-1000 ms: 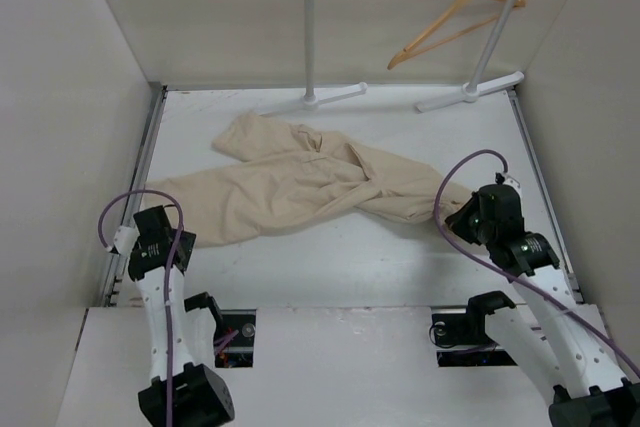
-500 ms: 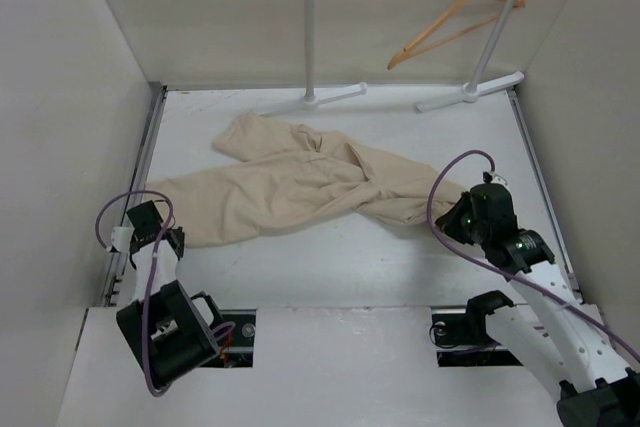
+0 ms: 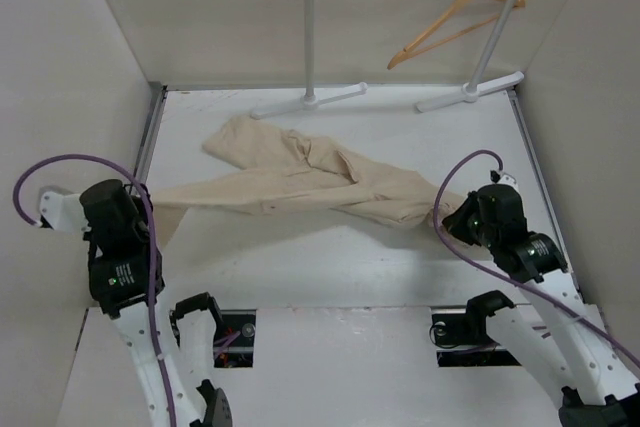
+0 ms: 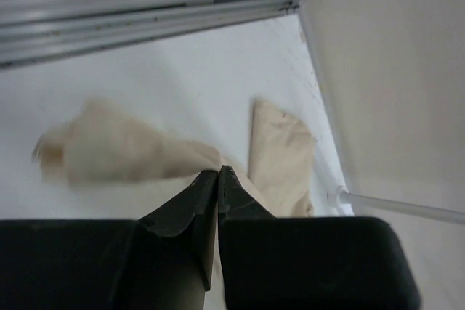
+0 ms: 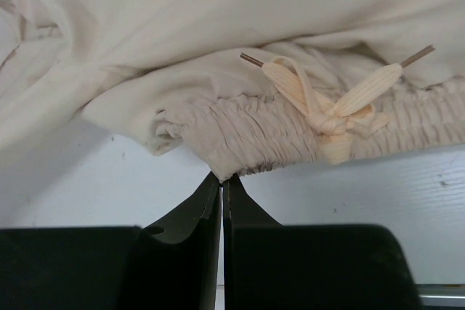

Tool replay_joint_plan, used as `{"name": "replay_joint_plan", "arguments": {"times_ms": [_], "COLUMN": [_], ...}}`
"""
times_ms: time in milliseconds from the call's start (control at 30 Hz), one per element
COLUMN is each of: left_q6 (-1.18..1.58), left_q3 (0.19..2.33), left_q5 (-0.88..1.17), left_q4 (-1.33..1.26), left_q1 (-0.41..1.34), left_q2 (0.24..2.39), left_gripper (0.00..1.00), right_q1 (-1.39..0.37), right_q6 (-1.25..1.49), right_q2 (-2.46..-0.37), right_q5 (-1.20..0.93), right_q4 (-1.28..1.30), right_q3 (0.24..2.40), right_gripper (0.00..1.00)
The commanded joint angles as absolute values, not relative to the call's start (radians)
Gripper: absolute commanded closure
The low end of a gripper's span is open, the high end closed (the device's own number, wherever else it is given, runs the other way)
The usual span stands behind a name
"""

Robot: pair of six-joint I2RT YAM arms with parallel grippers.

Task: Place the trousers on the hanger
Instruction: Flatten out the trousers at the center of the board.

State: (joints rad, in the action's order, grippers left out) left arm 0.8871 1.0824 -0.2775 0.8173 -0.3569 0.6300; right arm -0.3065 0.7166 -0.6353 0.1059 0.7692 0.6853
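The beige trousers [image 3: 300, 177] stretch across the table between my two grippers. My left gripper [image 3: 143, 199] is shut on a leg end at the left, lifted off the table; in the left wrist view the jaws [image 4: 218, 171] pinch tan cloth [image 4: 280, 150]. On the right, my right gripper [image 3: 443, 215] is shut on the elastic waistband [image 5: 240, 136], beside the drawstring bow [image 5: 330, 117]; its fingertips [image 5: 221, 178] meet at the cloth's edge. The wooden hanger [image 3: 455, 19] hangs tilted on the rack's top bar at the back right, away from both grippers.
A white clothes rack stands at the back, with posts [image 3: 310, 27] and feet [image 3: 308, 100] on the table. Beige walls close in the left, right and back. A metal rail [image 3: 150, 137] runs along the table's left edge.
The left gripper has shut on the trouser leg end and swung up and to the left, pulling the trousers taut and narrower. The right gripper has barely moved, still holding the waistband.
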Motion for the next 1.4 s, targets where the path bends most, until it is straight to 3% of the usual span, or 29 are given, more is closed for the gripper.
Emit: {"name": "replay_joint_plan", "arguments": {"times_ms": [0,133,233,433,467,533,633,667,833,967,1100,1367], "left_q6": [0.786,0.764,0.765,0.721,0.719,0.701,0.687,0.68,0.702,0.77,0.767,0.815], "left_q3": [1.27,1.397,1.503,1.843,1.906,2.033,1.966,1.88,1.233,0.863,0.764,0.781], "left_q5": [-0.382,-0.35,-0.296,-0.264,-0.259,-0.249,-0.261,-0.261,-0.252,-0.238,-0.152,-0.029], "left_q4": [0.991,0.821,0.714,0.73,0.756,0.814,0.783,0.749,0.54,0.489,0.41,0.154], "left_q1": [-0.354,-0.348,-0.306,-0.233,-0.225,-0.202,-0.182,-0.182,-0.243,-0.373,-0.485,-0.495], "left_q2": [0.717,0.964,1.272,1.835,1.909,2.015,1.959,1.901,1.472,1.205,1.225,1.476], "left_gripper": [0.98,0.98,0.97,0.92,0.88,0.66,0.46,0.45,0.5,0.55,0.54,0.47], "right_q1": [-0.341,-0.341,-0.298,-0.225,-0.213,-0.197,-0.182,-0.18,-0.176,-0.169,-0.173,-0.197], "right_q6": [0.651,0.617,0.621,0.621,0.623,0.623,0.635,0.646,0.699,0.71,0.722,0.73], "right_q2": [-0.661,-0.738,-0.784,-0.859,-0.867,-0.867,-0.851,-0.839,-0.763,-0.736,-0.741,-0.712], "right_q5": [0.207,0.229,0.19,0.193,0.19,0.193,0.173,0.164,0.101,0.064,0.034,0.035], "right_q4": [0.77,0.717,0.67,0.655,0.657,0.664,0.67,0.672,0.68,0.689,0.684,0.701], "right_q3": [0.816,0.873,0.885,0.974,0.983,0.986,0.96,0.945,0.818,0.761,0.755,0.729], "right_gripper": [0.93,0.93,0.94,0.94,0.94,0.94,0.94,0.94,0.94,0.94,0.94,0.94]}}
